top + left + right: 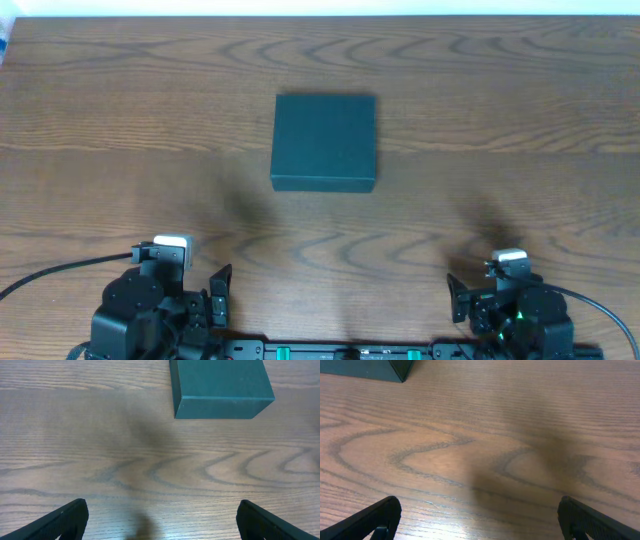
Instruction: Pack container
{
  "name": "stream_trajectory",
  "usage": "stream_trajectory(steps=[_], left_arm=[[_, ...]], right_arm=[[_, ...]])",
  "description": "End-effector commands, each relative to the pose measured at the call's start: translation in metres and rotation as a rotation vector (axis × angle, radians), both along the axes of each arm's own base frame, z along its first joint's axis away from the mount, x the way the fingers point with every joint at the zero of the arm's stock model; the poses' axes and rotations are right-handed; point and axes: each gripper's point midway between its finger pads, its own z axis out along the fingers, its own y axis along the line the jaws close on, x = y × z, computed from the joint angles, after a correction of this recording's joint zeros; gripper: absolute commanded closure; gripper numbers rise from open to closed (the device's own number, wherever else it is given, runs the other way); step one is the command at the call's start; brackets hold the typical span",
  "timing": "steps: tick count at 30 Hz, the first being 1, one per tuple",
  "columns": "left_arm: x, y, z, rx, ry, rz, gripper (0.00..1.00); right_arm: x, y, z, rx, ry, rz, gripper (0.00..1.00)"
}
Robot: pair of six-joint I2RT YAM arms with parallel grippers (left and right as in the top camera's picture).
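The container (324, 141) is a dark teal-green square box with its lid shut, lying flat on the middle of the wooden table. It also shows at the top of the left wrist view (220, 387), and one corner of it shows at the top left of the right wrist view (365, 368). My left gripper (161, 516) is open and empty, low over bare wood at the front left (218, 290), well short of the box. My right gripper (479, 516) is open and empty at the front right (458, 295). No snack packets are in view.
The wooden table (520, 120) fills the view, with its back edge along the top and a pale wall strip (320, 7) behind it. Both arm bases sit at the front edge.
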Motion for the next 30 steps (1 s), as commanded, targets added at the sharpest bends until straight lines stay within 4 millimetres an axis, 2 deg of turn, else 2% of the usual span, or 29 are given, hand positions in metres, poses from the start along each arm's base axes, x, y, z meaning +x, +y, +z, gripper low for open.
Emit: stream_trajectory(steps=[1, 21, 25, 27, 30], left_arm=[[-0.001, 0.0, 0.002, -0.006, -0.003, 0.004, 0.05], [0.0, 0.005, 0.001, 0.034, -0.01, 0.003, 0.05], [0.014, 0.0, 0.011, 0.042, -0.145, -0.04, 0.05], [0.018, -0.001, 0.005, 0.056, -0.196, -0.06, 0.04], [0.017, 0.0, -0.019, 0.057, -0.216, -0.059, 0.05]], right_arm=[[-0.001, 0.002, -0.003, 0.001, 0.002, 0.013, 0.01], [-0.001, 0.002, -0.003, 0.001, 0.002, 0.013, 0.01], [-0.001, 0.002, -0.003, 0.001, 0.002, 0.013, 0.01], [-0.001, 0.002, -0.003, 0.001, 0.002, 0.013, 0.01], [-0.001, 0.002, -0.003, 0.001, 0.002, 0.013, 0.01]])
